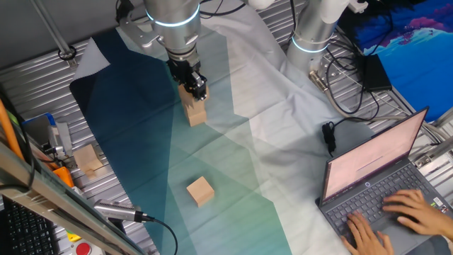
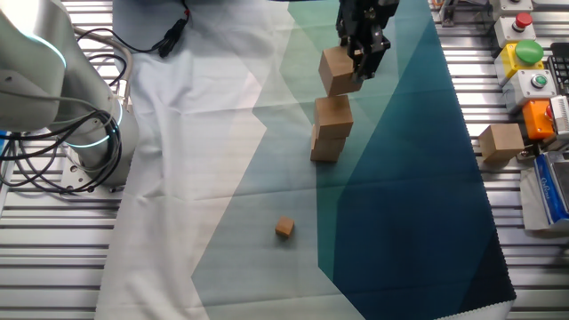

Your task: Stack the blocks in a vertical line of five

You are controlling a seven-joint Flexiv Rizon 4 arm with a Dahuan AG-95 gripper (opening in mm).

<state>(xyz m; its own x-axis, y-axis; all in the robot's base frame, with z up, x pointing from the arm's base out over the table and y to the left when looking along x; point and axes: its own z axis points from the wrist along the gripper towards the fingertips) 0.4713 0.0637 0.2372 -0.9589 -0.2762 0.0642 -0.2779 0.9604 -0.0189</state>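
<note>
My gripper (image 2: 363,55) holds one of the blocks (image 2: 339,71), fingers closed on its sides, above a stack of two blocks (image 2: 331,129) on the teal cloth (image 2: 400,178). In the other fixed view the held block hangs clear of the stack's top face and appears slightly tilted and offset; in one fixed view the gripper (image 1: 195,88) hides most of it, and only the stack (image 1: 196,113) below shows.

Step in hand, as I judge it: placing the third block of five.

Remaining blocks: one loose block (image 1: 200,191) lies on the cloth well apart from the stack; another block (image 2: 500,143) sits off the cloth on the slatted table (image 2: 498,231), beside the button box (image 2: 532,67). A much smaller cube (image 2: 284,228) lies on the cloth and is not part of the stack.

Next move calls for squaring the held block over the stack, lowering until the faces meet, then opening without nudging the column.
</note>
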